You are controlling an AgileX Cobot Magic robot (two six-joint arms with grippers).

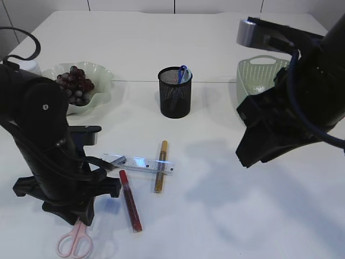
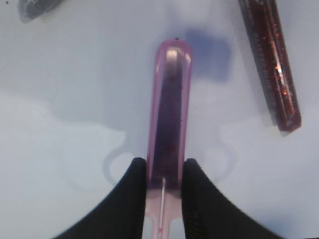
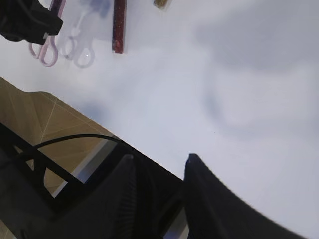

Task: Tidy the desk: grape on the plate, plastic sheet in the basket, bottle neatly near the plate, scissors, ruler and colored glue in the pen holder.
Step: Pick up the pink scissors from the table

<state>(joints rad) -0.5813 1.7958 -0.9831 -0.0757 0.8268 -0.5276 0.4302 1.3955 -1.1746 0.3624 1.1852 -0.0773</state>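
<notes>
Pink scissors (image 1: 75, 241), red glue (image 1: 130, 200), black mesh holder (image 1: 175, 92)

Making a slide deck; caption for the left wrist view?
Left gripper clamps the pink scissors above the white table, red glitter glue alongside.

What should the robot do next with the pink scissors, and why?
Probably lift them straight up. The left gripper is already shut on the scissors, which hang by the red glue. They belong in the pen holder, farther back on the table.
</notes>
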